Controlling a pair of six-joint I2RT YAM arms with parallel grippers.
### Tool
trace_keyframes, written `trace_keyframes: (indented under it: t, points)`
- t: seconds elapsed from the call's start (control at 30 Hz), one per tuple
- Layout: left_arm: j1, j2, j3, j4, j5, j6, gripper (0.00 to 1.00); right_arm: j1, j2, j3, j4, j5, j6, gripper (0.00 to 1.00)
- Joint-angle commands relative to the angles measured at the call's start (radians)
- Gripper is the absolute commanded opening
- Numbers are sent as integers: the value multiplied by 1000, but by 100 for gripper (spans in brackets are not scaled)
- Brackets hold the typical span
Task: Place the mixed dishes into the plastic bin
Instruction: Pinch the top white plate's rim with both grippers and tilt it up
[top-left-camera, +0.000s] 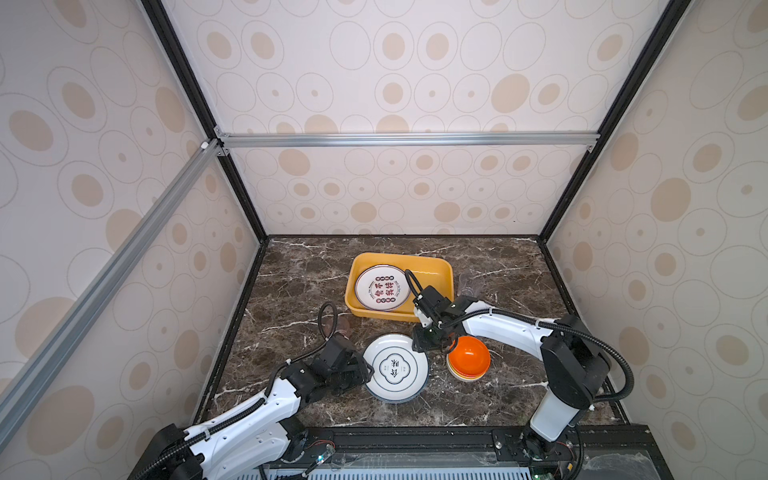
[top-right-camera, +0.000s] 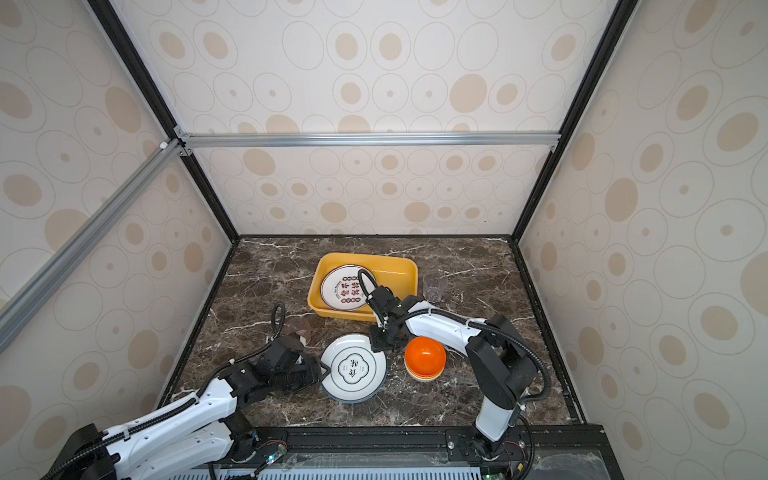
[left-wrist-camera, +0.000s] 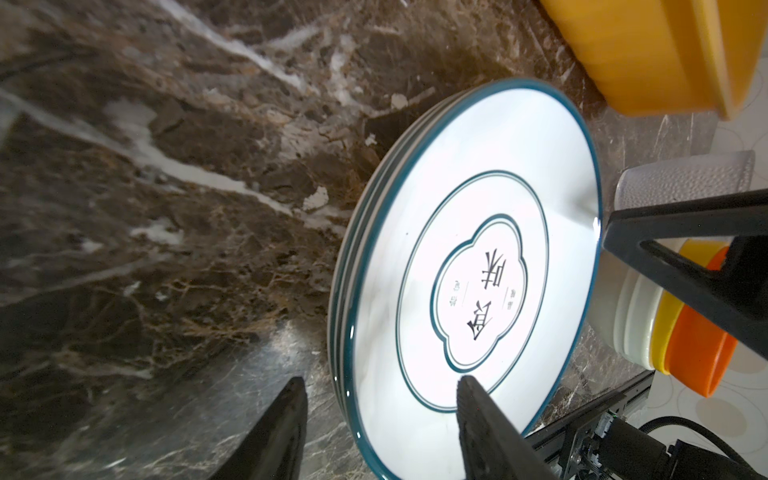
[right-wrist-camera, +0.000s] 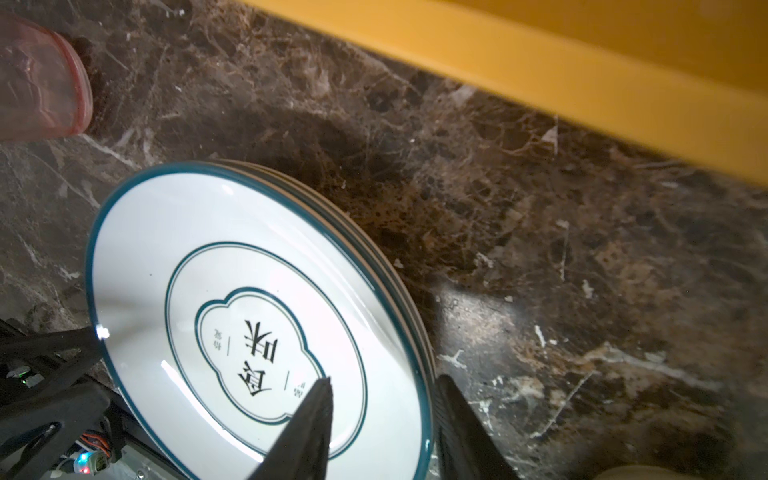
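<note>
A stack of white plates with dark green rims (top-left-camera: 395, 368) (top-right-camera: 353, 368) lies at the front centre of the marble table. My left gripper (top-left-camera: 370, 372) (left-wrist-camera: 380, 380) is open and straddles the stack's left rim, one finger over the top plate (left-wrist-camera: 478, 270) and one beside it on the table. My right gripper (top-left-camera: 419, 347) (right-wrist-camera: 384, 378) is open at the far right rim. One of its fingers is over the top plate (right-wrist-camera: 249, 311), the other against the stack's outer edge. The mustard-yellow plastic bin (top-left-camera: 432, 259) (top-right-camera: 399, 259) behind holds a white plate with red-black characters (top-left-camera: 382, 288).
A stack of small bowls, orange on top (top-left-camera: 469, 355) (left-wrist-camera: 698, 345), sits right of the plates under the right arm. A clear cup (top-left-camera: 471, 284) stands right of the bin. A pinkish cup (top-right-camera: 299, 326) (right-wrist-camera: 37, 83) lies behind the left arm. Enclosure walls surround the table.
</note>
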Motion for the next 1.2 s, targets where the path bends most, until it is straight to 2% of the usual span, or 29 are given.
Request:
trace_keyframes:
  t: [0.0,0.93,1.17]
  points:
    - [-9,1,-3,9,-15,-19,57,10,12,-11,-7,-12,1,41]
    - [-10,13,-5,15,-13,-17,57,13,44,-27,34,-71,9,37]
    - [-12,14,-7,10,-12,-14,53,11,51,-24,43,-87,13,35]
